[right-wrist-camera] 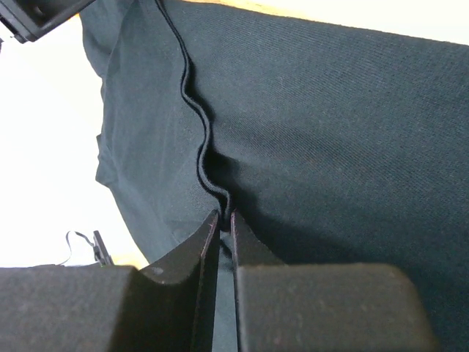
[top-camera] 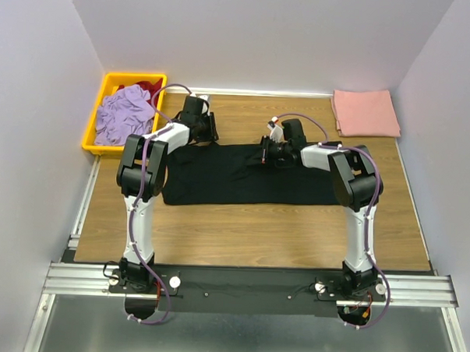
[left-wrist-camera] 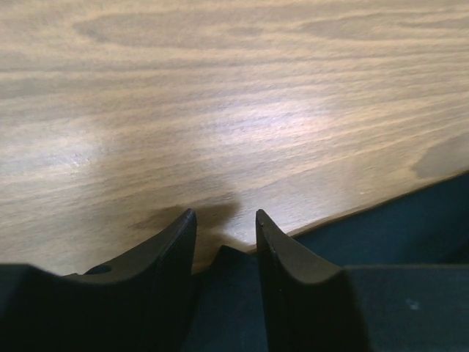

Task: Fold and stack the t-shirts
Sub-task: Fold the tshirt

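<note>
The black t-shirt (top-camera: 250,177) lies spread flat across the middle of the table. My left gripper (top-camera: 202,132) is at its far left corner. In the left wrist view the jaws (left-wrist-camera: 226,220) stand apart, low over the wood, with a corner of the black cloth (left-wrist-camera: 396,227) lying between them, not pinched. My right gripper (top-camera: 271,151) is at the shirt's far edge near the middle. In the right wrist view it (right-wrist-camera: 225,215) is shut on a ribbed edge of the black t-shirt (right-wrist-camera: 330,110). The salmon-pink t-shirt (top-camera: 366,112) lies folded at the back right corner.
A yellow bin (top-camera: 92,129) at the back left holds a lavender garment (top-camera: 125,113) and a red one (top-camera: 149,87). Grey walls close in the table at left, back and right. A metal rail (top-camera: 246,282) runs along the near edge.
</note>
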You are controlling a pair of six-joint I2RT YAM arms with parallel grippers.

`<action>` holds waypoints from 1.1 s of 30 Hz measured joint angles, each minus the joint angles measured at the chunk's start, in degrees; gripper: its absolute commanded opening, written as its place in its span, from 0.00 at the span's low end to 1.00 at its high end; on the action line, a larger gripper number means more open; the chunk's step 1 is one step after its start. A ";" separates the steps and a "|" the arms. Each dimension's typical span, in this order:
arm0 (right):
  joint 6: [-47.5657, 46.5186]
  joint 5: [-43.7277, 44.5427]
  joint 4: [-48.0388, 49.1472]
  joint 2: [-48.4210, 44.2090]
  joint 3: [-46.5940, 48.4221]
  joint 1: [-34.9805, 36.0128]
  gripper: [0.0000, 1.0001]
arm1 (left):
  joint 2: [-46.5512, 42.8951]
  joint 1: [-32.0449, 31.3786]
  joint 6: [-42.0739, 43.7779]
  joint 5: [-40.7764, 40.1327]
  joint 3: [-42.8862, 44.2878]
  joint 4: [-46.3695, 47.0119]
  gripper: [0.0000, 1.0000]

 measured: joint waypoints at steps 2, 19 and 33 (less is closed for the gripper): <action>0.00 -0.07 0.02 0.00 0.00 0.00 0.16 | 0.28 0.00 0.00 -0.02 0.13 -0.39 0.38; -0.02 -0.13 0.00 0.00 0.00 0.33 0.14 | 0.28 -0.11 0.70 0.04 0.24 -2.10 0.00; -1.60 -0.13 -0.11 -1.16 0.00 0.39 0.09 | -3.61 -0.11 1.84 0.15 -0.24 -3.63 0.00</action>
